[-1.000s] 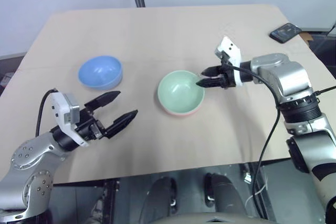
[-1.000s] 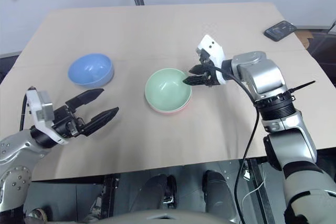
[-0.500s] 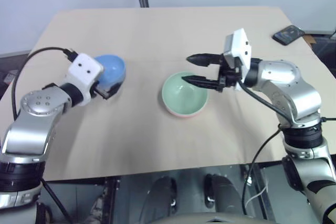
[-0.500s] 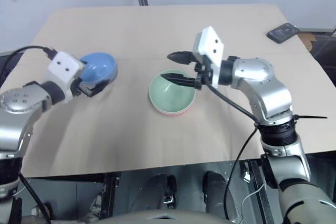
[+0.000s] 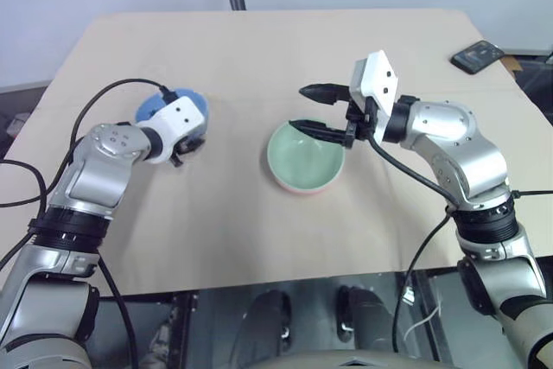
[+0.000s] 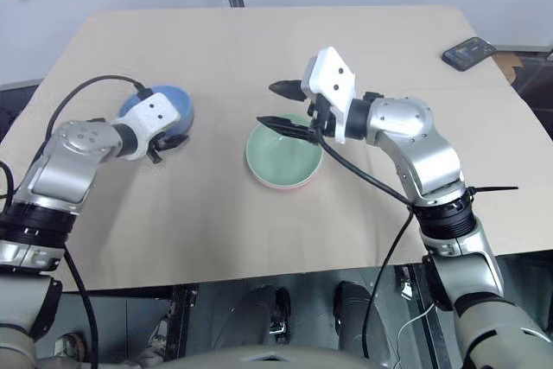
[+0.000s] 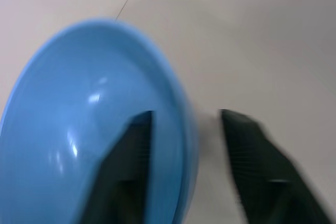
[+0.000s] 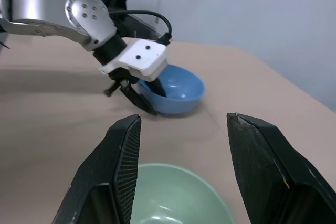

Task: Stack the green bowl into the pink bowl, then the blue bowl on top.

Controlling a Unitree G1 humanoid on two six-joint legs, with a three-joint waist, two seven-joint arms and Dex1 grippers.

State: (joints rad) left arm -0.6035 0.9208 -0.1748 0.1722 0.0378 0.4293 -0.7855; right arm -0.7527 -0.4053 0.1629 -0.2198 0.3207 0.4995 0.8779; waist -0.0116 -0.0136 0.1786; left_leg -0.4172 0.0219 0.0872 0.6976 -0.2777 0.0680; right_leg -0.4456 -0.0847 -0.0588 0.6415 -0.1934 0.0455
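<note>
The green bowl [image 5: 305, 154] already sat nested in the pink bowl [image 5: 304, 187] (only a pink rim showed beneath it) near the table's [image 5: 259, 49] middle, so step one looked done. The blue bowl [image 5: 164, 110] sat apart on the robot's left, not yet stacked. The left gripper [image 7: 186, 140] straddled its near wall, one finger inside and one outside, with a gap showing on the outer side; whether it gripped yet was unclear. The right gripper [image 5: 309, 110] hung empty above the green bowl's far rim, fingers spread. Remaining, by this reading: lift blue, seat it on green. A phone [image 5: 478, 54] lay at the far right corner.
</note>
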